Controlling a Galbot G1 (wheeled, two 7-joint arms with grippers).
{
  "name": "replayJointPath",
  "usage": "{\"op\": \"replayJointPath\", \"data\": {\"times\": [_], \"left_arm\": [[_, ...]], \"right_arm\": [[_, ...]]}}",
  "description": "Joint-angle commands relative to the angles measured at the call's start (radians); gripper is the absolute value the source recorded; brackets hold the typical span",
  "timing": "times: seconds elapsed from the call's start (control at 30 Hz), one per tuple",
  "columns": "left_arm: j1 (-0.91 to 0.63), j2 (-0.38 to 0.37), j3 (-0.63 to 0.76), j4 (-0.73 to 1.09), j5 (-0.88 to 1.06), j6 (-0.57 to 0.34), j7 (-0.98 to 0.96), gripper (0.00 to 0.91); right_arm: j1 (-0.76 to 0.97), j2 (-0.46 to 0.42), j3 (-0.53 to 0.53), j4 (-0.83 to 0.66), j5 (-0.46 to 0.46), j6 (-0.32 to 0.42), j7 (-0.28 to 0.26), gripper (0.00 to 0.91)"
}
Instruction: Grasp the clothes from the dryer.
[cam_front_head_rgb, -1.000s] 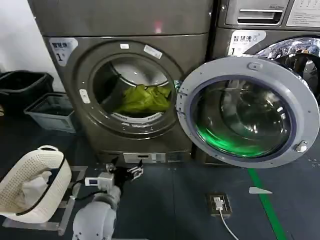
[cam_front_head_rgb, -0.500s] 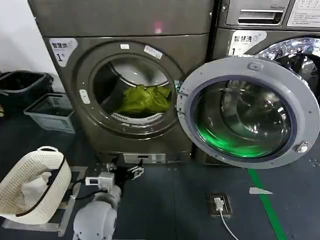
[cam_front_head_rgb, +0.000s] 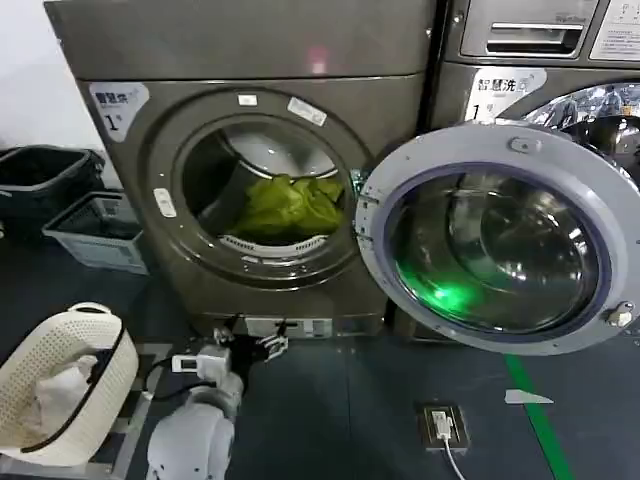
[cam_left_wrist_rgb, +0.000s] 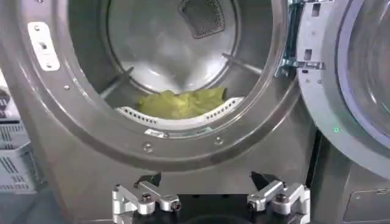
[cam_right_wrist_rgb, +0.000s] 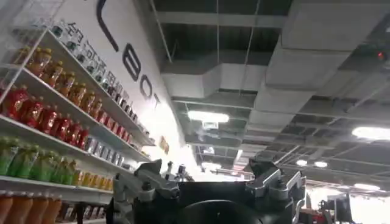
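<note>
Head view: clothes (cam_front_head_rgb: 288, 205) heaped at frame centre inside dryer (cam_front_head_rgb: 250, 150) drum, door open. Left gripper (cam_front_head_rgb: 245, 348) low at lower left, jaws apart, empty. Right gripper (cam_right_wrist_rgb: 210, 190) jaws apart, aimed ceilingward. Risk: clipping porthole rim on entry.

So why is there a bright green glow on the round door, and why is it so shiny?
In the head view, the open glass door of the dryer mirrors light, with a green glare low on the glass. In the left wrist view, the clothes sit brightly lit in the drum. In the right wrist view, ceiling lamps glare white.
</note>
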Motion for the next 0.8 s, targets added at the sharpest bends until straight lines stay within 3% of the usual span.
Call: {"op": "replayJointPath", "data": {"times": [0.03,0.8], "left_arm": [[-0.002,0.0,0.0,-0.003,0.008,0.049,-0.002,0.907],[-0.008,0.002,0.001,0.003,0.017,0.049,-0.006,0.907]], "right_arm": [[-0.001,0.002,0.002,0.0,0.0,0.0,0.0,0.907],[-0.005,0.002,0.009,0.001,0.0,-0.002,-0.001,0.907]]}}
